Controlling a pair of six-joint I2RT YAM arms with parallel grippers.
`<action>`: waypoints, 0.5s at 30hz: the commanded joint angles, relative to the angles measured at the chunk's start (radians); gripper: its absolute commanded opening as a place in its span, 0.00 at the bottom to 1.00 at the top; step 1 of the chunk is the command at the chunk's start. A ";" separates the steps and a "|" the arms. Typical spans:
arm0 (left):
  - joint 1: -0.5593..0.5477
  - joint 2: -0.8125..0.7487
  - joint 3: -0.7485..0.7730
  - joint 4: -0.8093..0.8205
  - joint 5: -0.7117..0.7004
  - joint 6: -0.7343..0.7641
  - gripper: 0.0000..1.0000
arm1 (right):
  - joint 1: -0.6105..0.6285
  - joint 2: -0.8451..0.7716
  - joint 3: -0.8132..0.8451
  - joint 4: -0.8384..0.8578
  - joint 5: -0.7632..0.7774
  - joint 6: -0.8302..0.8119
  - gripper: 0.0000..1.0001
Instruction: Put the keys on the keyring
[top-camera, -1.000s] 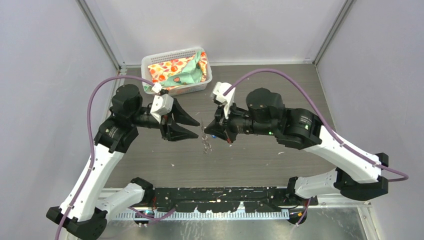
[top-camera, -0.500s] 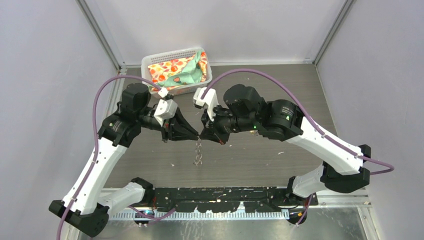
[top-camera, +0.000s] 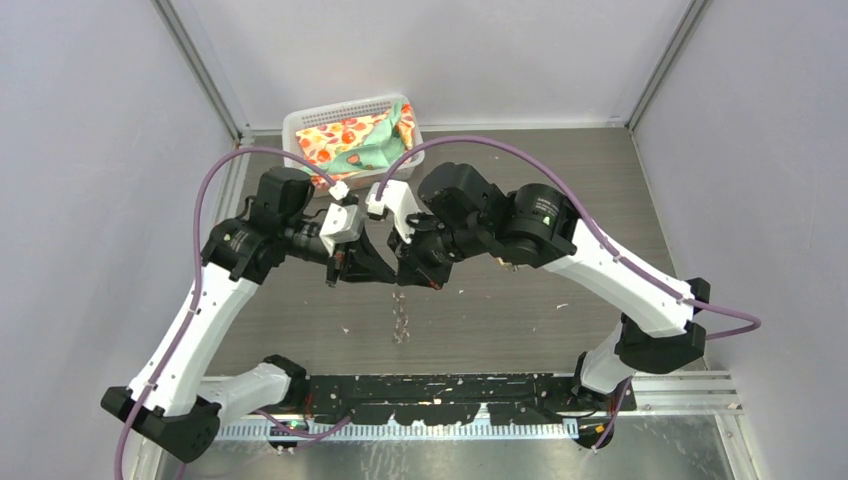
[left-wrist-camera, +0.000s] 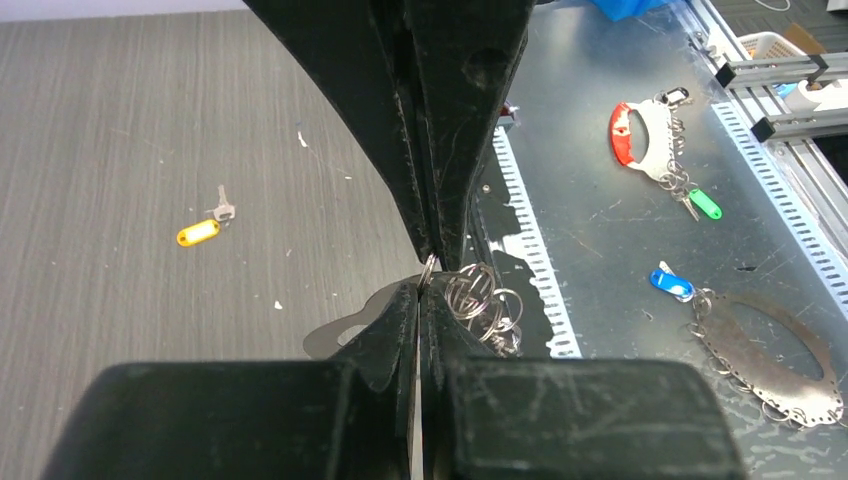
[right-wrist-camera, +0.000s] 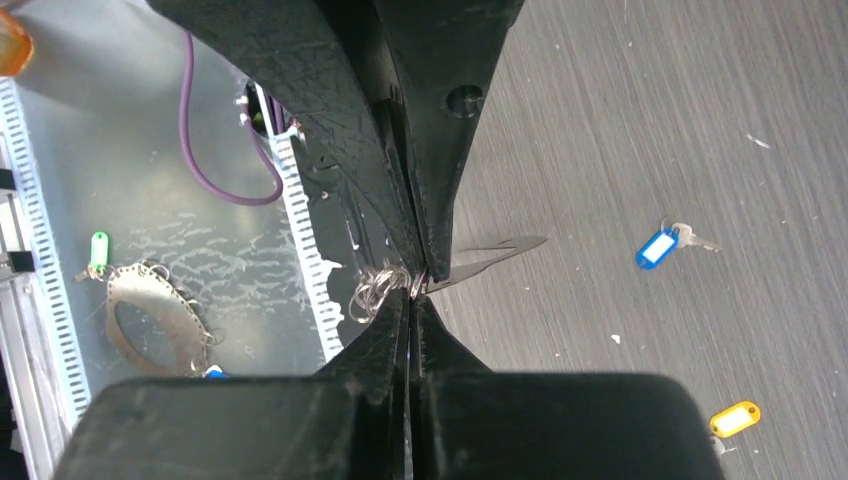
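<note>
Tip to tip, the left gripper and right gripper both clench the keyring, which dangles above the table's middle. The blue-headed key and yellow-headed key lie loose on the table.

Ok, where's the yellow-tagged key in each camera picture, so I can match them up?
Top external: cannot be made out.
Left wrist: yellow-tagged key, left of centre on the wood-grain table.
Right wrist: bottom right corner, below the blue-tagged key.
Shared landmark: the keyring, dangling mid-table in the top view, at picture centre in both wrist views.
</note>
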 joint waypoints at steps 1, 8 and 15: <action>-0.022 0.010 0.024 -0.050 0.032 0.047 0.00 | -0.004 0.030 0.069 0.049 -0.026 0.002 0.02; -0.020 -0.050 -0.041 0.135 0.158 -0.023 0.00 | -0.014 -0.139 -0.121 0.250 0.019 0.030 0.42; -0.022 -0.171 -0.163 0.533 0.242 -0.098 0.00 | -0.023 -0.563 -0.584 0.684 0.098 0.046 0.59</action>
